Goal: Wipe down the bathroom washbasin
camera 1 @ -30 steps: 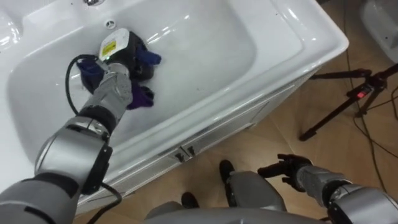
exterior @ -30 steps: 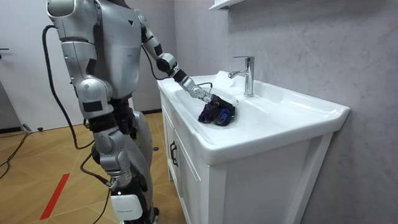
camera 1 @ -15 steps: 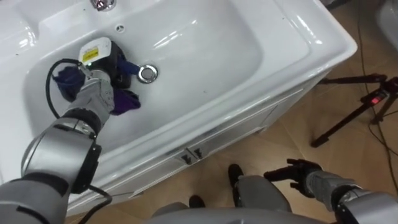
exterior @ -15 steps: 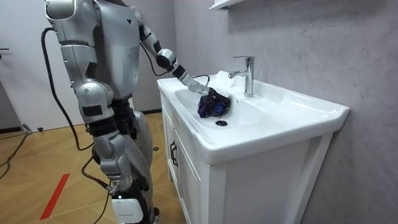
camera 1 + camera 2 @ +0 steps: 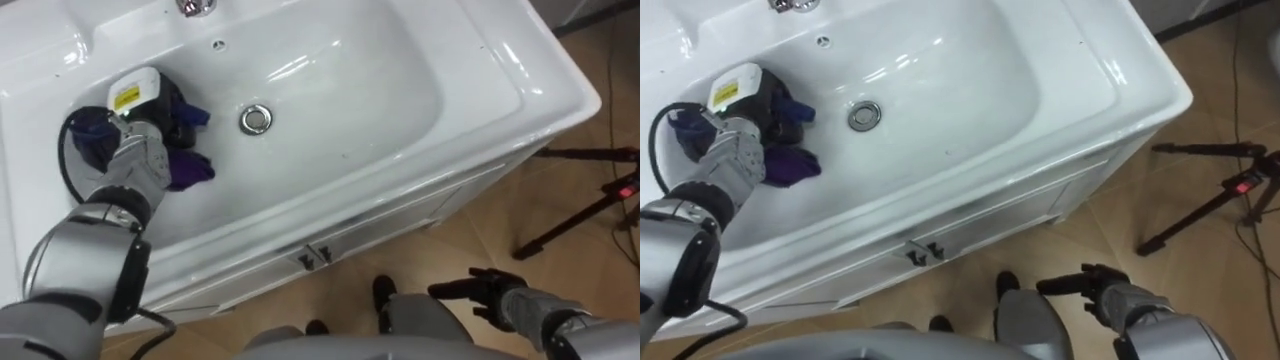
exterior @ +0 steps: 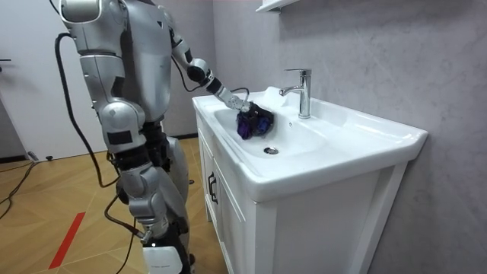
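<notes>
Left hand [image 5: 155, 105] lies on the purple cloth [image 5: 185, 170] at the left end of the basin [image 5: 540, 75], and its fingers are buried in the dark folds, so I cannot tell whether they grip the cloth or just press on it. A second ago the hand and cloth covered the drain [image 5: 256, 119]. Now they sit to its left, close to the bowl's side wall, and the drain is bare with white porcelain between it and the cloth. In the room view the bundle has gone from the middle of the bowl up toward the end farther from the camera, and the robot stands at the front of the cabinet [image 6: 228, 213].

Right hand [image 5: 495, 292] hangs low over the wooden floor [image 5: 470, 230] beside the robot, fingers straight and loosely spread, holding nothing.

There is one cloth, one drain, one overflow hole [image 5: 216, 44], one tap [image 6: 300, 90], two small door handles [image 5: 315, 256] side by side on the cabinet front, and one tripod [image 5: 585, 195].

Part of the cloth lies under the hand. The eye views cut the tap at the top edge, and the tripod runs off the right edge.
</notes>
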